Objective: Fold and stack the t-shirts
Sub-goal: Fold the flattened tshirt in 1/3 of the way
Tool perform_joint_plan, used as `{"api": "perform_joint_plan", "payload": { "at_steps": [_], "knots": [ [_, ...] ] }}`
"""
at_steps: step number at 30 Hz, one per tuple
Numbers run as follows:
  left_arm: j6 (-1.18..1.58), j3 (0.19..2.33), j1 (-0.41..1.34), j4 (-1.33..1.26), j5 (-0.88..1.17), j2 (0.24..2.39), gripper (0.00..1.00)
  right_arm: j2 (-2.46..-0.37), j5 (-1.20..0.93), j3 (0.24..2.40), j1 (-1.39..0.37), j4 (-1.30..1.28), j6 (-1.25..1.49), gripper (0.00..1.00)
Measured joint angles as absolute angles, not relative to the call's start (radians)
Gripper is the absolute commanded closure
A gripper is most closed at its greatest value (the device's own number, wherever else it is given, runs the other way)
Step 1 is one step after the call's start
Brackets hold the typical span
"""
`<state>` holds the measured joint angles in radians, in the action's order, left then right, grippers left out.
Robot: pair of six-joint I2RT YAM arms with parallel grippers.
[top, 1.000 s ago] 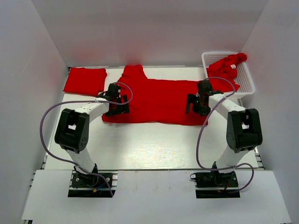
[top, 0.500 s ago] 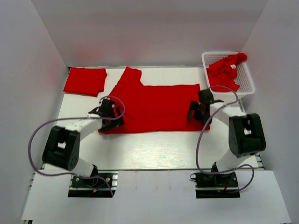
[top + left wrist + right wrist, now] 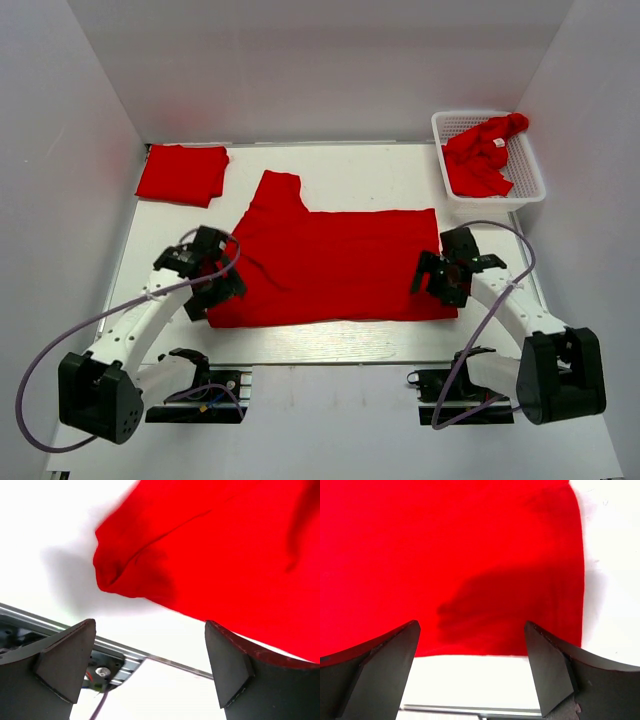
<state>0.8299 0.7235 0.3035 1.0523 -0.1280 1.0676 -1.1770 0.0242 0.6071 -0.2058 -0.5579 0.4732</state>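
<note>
A red t-shirt (image 3: 335,265) lies spread flat on the white table, one sleeve (image 3: 275,190) pointing to the back. My left gripper (image 3: 213,287) is open at its near left corner; the left wrist view shows a bunched fold (image 3: 125,575) of the shirt just ahead of the empty jaws. My right gripper (image 3: 444,282) is open over the shirt's near right corner; the right wrist view shows the hem (image 3: 495,652) between the spread fingers. A folded red t-shirt (image 3: 182,173) lies at the back left. A crumpled red t-shirt (image 3: 482,155) with a small white label sits in the basket.
The white lattice basket (image 3: 530,170) stands at the back right. White walls enclose the table on three sides. The table's metal front rail (image 3: 320,345) runs just behind the arm bases, close to the shirt's near hem.
Both grippers have drawn toward the near edge, and the spread shirt has slid nearer with them. Both grippers now stand open at its near corners.
</note>
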Motion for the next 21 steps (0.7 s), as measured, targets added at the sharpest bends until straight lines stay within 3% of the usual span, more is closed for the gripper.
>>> {"api": "perform_joint_plan", "payload": {
  "at_steps": [6, 14, 21],
  "knots": [
    [0.809, 1.015, 0.304, 1.1, -0.238, 1.087, 0.0, -1.151, 0.011, 0.724, -0.206, -0.63, 0.429, 0.1],
    [0.646, 0.978, 0.303, 0.848, -0.202, 1.214, 0.06, -1.167, -0.02, 0.821, -0.206, -0.605, 0.389, 0.1],
    [0.522, 1.029, 0.302, 0.661, -0.15, 1.407, 0.0, -1.207, 0.018, 0.838, -0.206, -0.622, 0.374, 0.1]
  ]
}}
